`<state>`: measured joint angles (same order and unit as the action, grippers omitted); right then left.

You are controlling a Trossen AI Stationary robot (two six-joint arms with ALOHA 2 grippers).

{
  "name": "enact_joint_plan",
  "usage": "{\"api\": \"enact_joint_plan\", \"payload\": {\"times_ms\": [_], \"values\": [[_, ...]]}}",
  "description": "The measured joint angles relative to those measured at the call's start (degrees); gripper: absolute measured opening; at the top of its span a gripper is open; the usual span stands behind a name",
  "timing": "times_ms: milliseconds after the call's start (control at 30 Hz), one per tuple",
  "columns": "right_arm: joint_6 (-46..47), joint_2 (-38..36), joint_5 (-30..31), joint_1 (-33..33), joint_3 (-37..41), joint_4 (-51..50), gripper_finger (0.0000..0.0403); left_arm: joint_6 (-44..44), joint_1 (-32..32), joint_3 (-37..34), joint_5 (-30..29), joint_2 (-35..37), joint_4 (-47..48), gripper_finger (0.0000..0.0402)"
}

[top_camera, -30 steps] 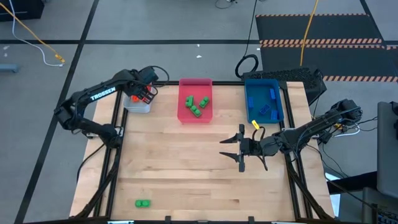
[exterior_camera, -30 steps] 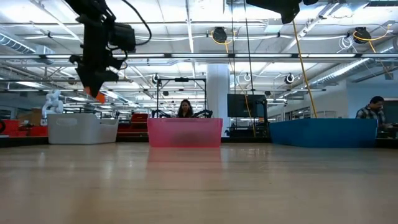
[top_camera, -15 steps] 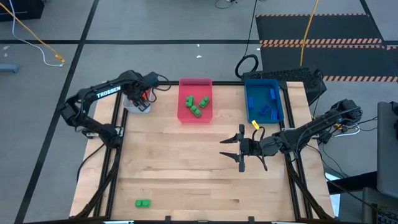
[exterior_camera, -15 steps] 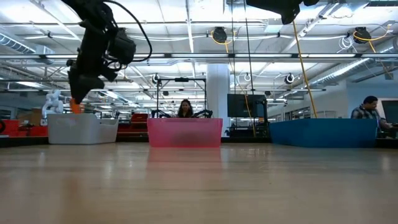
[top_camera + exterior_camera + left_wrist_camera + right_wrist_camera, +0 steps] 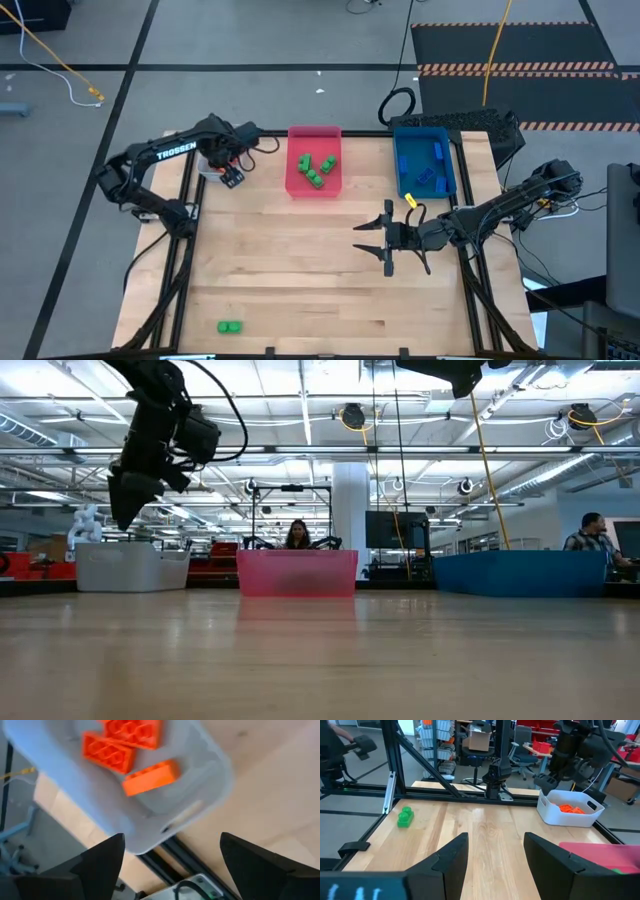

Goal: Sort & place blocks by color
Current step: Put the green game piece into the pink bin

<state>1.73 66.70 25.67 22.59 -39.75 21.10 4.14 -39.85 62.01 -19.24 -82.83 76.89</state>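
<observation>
Pale wooden tabletop (image 5: 300, 270) fills the frame between two black side rails, with three trays lined along its far edge: a grey tray (image 5: 212, 170), a pink tray (image 5: 314, 186) and a blue tray (image 5: 424, 190).

Bent sharply at the elbow, the left arm reaches across the far left corner so that the left end effector (image 5: 232, 176) hangs above the inner edge of the grey tray, tilted downward. Its fingers (image 5: 95, 865) stand wide apart with nothing between them, and the left wrist view looks down past them onto orange blocks (image 5: 125, 745) lying in that tray.

Stretched high from the right rail toward the middle of the tabletop, the right arm holds the right end effector (image 5: 372, 240) well clear of every tray. Its fingers (image 5: 450, 857) are spread and empty.

Green blocks (image 5: 316, 168) lie loosely grouped in the pink tray, and blue blocks (image 5: 428, 168) lie in the blue tray. One green block (image 5: 229, 326) sits alone near the front left of the tabletop, seemingly two studs long, though it is small in view.

Behind the trays, the low view shows a person (image 5: 297, 536) seated in the workshop.
</observation>
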Motion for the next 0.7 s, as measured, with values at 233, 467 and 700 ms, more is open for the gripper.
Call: {"api": "enact_joint_plan", "payload": {"times_ms": [233,467,700], "values": [[-0.06,0.0,0.0,-0.42,0.0,0.0,0.0187,-0.43,7.39,0.58,6.71,0.24,-0.01,0.0318],[0.23,0.0,0.0,-0.42,0.0,-0.24,0.0187,-1.29,21.21,0.65,18.01,3.41,5.09,0.0299],[0.86,0.0,0.0,-0.42,0.0,-0.42,0.0187,12.37,41.8,0.67,24.31,5.42,6.42,0.0285]]}}
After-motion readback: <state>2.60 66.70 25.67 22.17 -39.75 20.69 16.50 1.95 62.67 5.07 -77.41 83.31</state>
